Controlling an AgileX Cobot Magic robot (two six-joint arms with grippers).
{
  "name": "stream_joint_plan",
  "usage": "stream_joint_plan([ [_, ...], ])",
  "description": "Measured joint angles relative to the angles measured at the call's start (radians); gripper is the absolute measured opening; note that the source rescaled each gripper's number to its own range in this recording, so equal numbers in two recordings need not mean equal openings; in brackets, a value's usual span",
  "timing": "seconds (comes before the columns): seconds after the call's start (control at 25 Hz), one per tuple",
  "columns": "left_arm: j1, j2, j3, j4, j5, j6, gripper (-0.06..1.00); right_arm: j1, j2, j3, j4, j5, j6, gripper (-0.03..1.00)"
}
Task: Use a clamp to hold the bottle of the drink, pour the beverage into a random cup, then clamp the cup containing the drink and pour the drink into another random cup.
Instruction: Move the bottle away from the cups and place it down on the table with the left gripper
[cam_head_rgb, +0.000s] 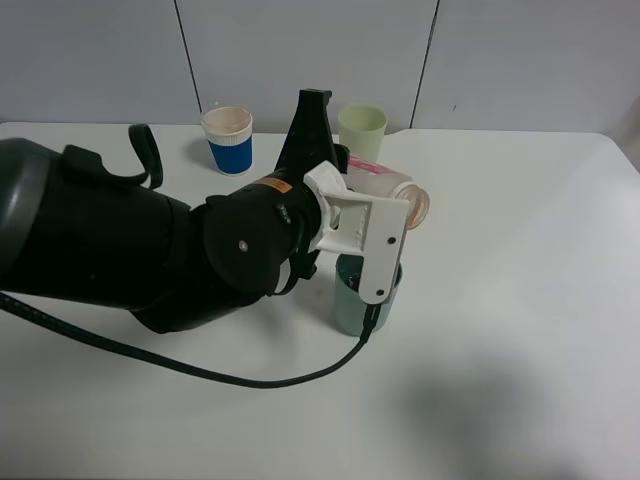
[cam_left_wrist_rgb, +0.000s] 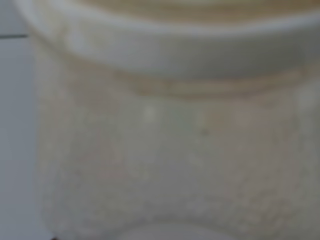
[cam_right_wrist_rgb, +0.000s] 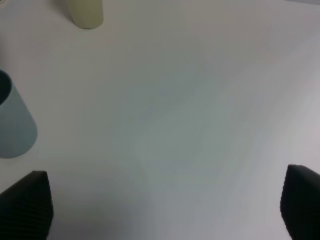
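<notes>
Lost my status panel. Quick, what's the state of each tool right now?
Left tool: closed on the bottle, which is tilted over the teal cup.
Right tool: open, holding nothing.

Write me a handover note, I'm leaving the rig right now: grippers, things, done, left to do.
Left gripper: shut on the bottle, tipped on its side near the teal cup.
Right gripper: open, empty.
The pale yellow-green cup stands at the back.
Done: bottle picked up, tipped. Whether drink reached the teal cup is hidden.
To do: finish pouring, then pour the teal cup into the pale yellow-green cup.
</notes>
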Motion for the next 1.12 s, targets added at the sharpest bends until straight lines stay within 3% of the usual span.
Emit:
stream_joint_plan([
  [0.08,0.039,-0.026,0.001,0.021,0.079,-0.161,0.01,0.0,0.0,0.0,0.0,0.0,0.0,0.74],
  [0.2,0.083,-0.057,0.018,0.119,0.127,-0.358,0.01,0.0,0.0,0.0,0.0,0.0,0.0,0.74],
  [0.24,0.083,-0.057,0.018,0.119,0.127,-0.358,0.01,0.0,0.0,0.0,0.0,0.0,0.0,0.74],
  [0.32,0.114,-0.083,0.046,0.218,0.142,-0.507,0.01,0.0,0.0,0.0,0.0,0.0,0.0,0.74],
  [0.36,0.148,-0.108,0.078,0.312,0.156,-0.669,0.01,0.0,0.0,0.0,0.0,0.0,0.0,0.74],
  [0.48,0.201,-0.143,0.12,0.446,0.167,-0.896,0.01,0.0,0.0,0.0,0.0,0.0,0.0,0.74],
  [0.68,0.286,-0.207,0.179,0.607,0.187,-1.179,0.01,0.0,0.0,0.0,0.0,0.0,0.0,0.74],
  [0.72,0.286,-0.207,0.179,0.607,0.187,-1.179,0.01,0.0,0.0,0.0,0.0,0.0,0.0,0.74],
  [0.76,0.333,-0.227,0.204,0.684,0.202,-1.305,0.01,0.0,0.0,0.0,0.0,0.0,0.0,0.74],
  [1.12,0.581,-0.258,0.274,1.1,0.242,-1.968,0.01,0.0,0.0,0.0,0.0,0.0,0.0,0.74],
])
